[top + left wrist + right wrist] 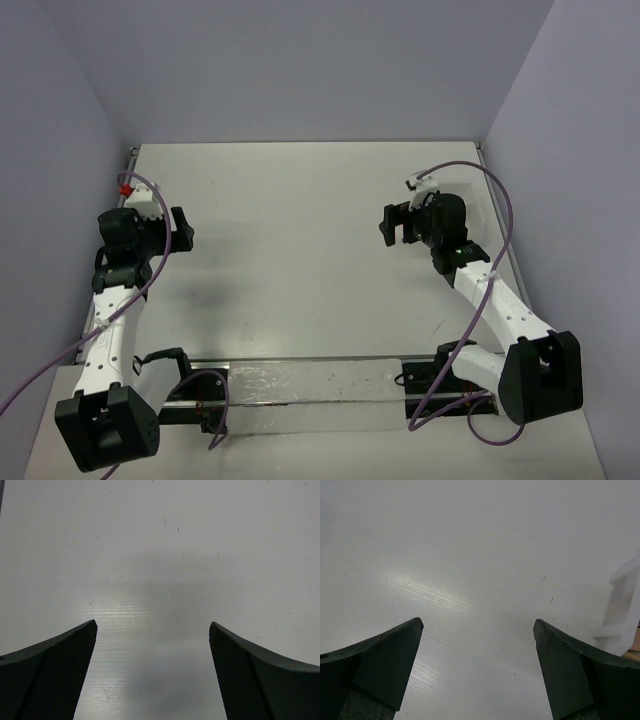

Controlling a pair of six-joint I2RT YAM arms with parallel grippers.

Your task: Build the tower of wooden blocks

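Left end effector [153, 624] and right end effector [478, 621] hover, jaws spread wide, over the white table [300, 230].

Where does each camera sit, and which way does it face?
Top external: above and behind the robot, looking down on the white table; both arms show, with left tool and right tool.
Left wrist: on the left arm, facing the table; its two open fingers show.
Right wrist: on the right arm, facing the table; open fingers and a pale object at right.
Shared: all three see the table.
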